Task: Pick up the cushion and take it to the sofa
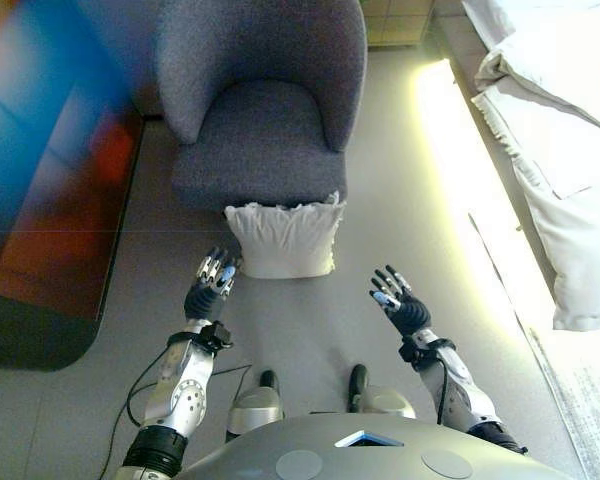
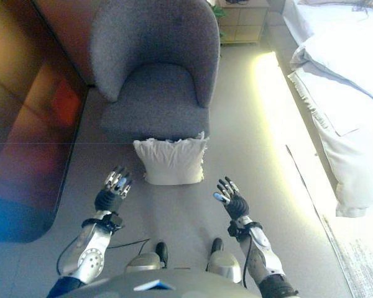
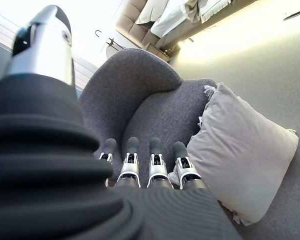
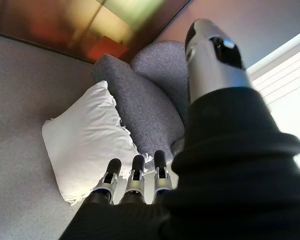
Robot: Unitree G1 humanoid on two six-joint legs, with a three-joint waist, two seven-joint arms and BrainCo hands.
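A white frilled cushion (image 1: 285, 238) stands on the grey floor, leaning against the front of a grey armchair (image 1: 260, 100). It also shows in the left wrist view (image 3: 240, 160) and the right wrist view (image 4: 85, 145). My left hand (image 1: 211, 285) is open, just left of the cushion's lower corner, apart from it. My right hand (image 1: 398, 300) is open, to the right of the cushion and a little nearer me, holding nothing.
A dark glossy cabinet (image 1: 50, 180) runs along the left. A bed with white bedding (image 1: 555, 130) lies at the right, with a lit strip (image 1: 450, 150) along its base. Grey floor lies between my hands and the cushion.
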